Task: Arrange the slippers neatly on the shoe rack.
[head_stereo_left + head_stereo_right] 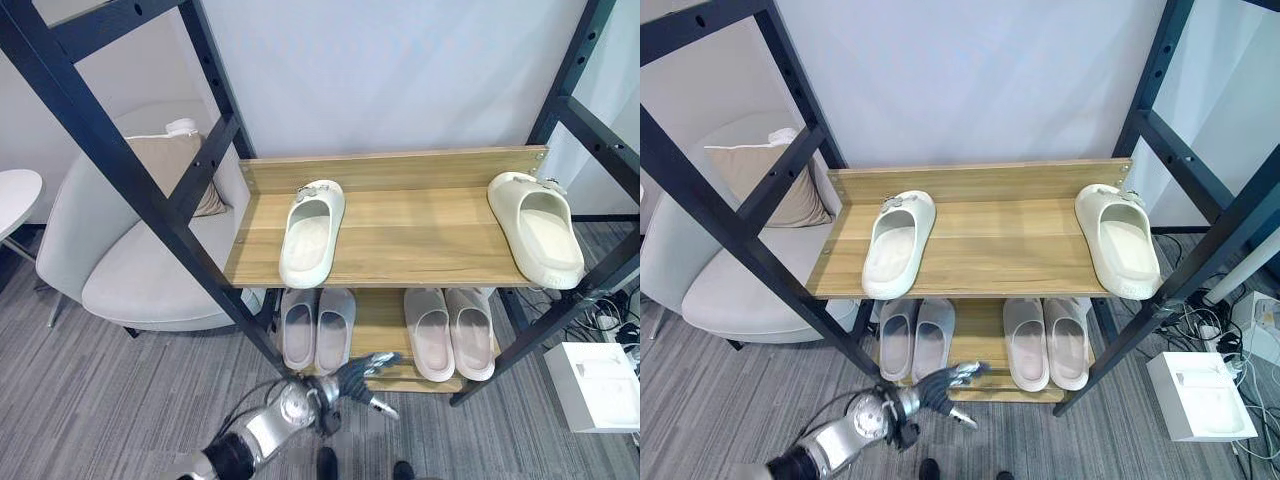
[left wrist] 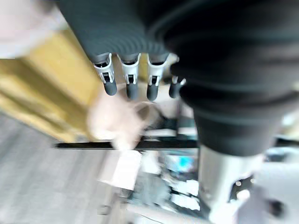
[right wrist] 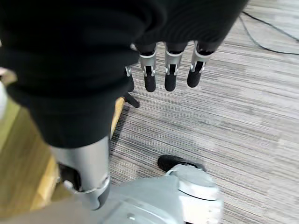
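Two cream slippers lie far apart on the rack's top shelf (image 1: 400,245): one slipper (image 1: 311,231) at the left, the other slipper (image 1: 537,226) at the right end. Below, the lower shelf (image 1: 380,325) holds a pale pair (image 1: 316,328) on the left and another pale pair (image 1: 449,331) on the right. My left hand (image 1: 355,378) hangs low in front of the lower shelf, fingers (image 2: 132,79) relaxed and holding nothing. In the right wrist view my right hand (image 3: 170,70) hangs over the grey carpet, open, with nothing in it.
Black slanted frame posts (image 1: 150,190) flank the rack on both sides. A pale armchair (image 1: 140,270) with a beige cushion stands to the left, a round white table (image 1: 15,200) beyond it. A white box (image 1: 600,385) and cables lie on the floor at right.
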